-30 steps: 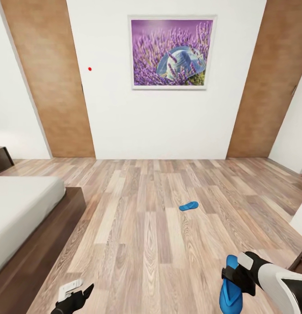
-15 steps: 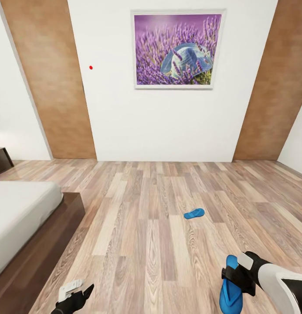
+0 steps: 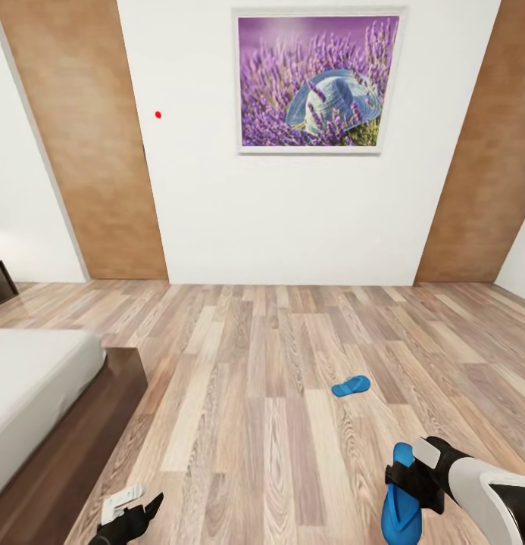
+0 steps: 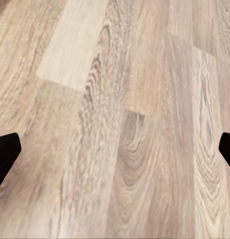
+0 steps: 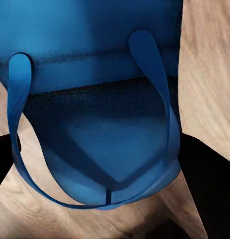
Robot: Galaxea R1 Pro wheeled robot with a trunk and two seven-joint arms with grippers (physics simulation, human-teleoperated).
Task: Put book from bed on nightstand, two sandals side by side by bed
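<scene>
Dangling from right pincer (image 3: 410,480): sandal (image 3: 399,503)

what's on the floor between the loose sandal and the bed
Nothing: in the head view, only bare wood floor runs from the loose sandal to the bed frame.

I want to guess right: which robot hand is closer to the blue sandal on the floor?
The right gripper, already holding a sandal, sits just below the floor sandal. The left gripper is far across, near the bed.
</scene>
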